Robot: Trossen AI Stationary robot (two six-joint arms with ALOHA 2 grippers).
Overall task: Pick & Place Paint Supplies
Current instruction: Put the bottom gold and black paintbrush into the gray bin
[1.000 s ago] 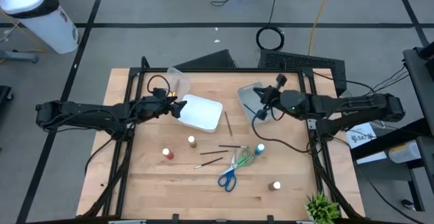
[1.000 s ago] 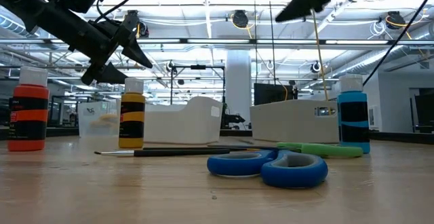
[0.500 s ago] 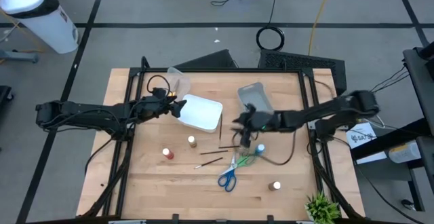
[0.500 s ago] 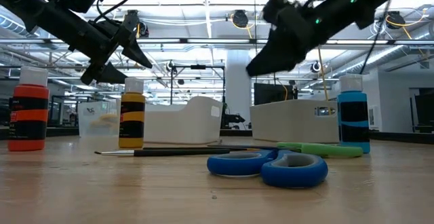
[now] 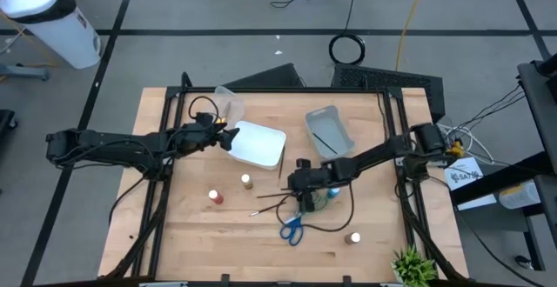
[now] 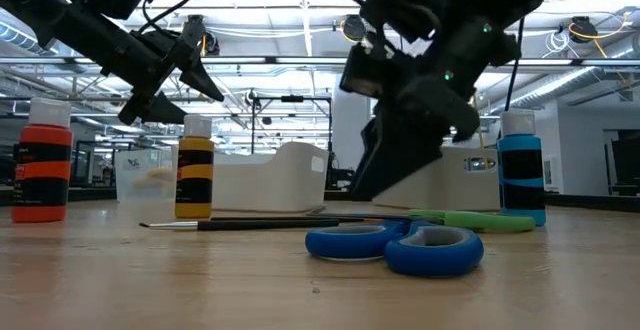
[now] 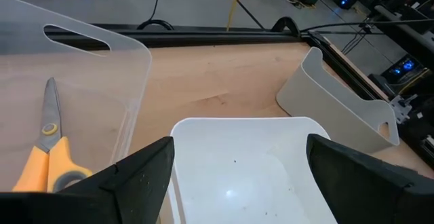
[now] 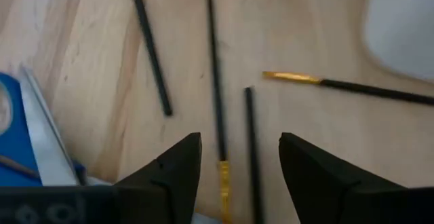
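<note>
Right gripper: released, fingers spread, low over the brush cluster at the dial's centre (table read from above, 12 o'clock at the far edge). A second ago it hung over the grey bin at 1 o'clock; it has since swung in and dropped. Judged: one delivery is finished and the next pick is starting.

Left gripper: released, unmoved, hovering at the white bin's 9 o'clock rim.

Table: wood, bearing all items below.

White bin: 11 o'clock of centre. Nothing seen inside.

Grey bin: 1 o'clock. Holds one thin dark brush.

Clear bin: 11 o'clock, beyond the white bin. Holds yellow scissors.

Blue scissors: 6 o'clock of centre, loose.

Green scissors: just beside the right gripper at its 4 o'clock, partly hidden, loose.

Bottles, four, loose: blue at 3 o'clock of the gripper; red at 8 o'clock; yellow at 9 o'clock; one more at 5 o'clock.

Brushes, loose: several lie under the right gripper, one running between its open fingers. Judged: this is the likely next pick, though close neighbours risk a double grab.
</note>
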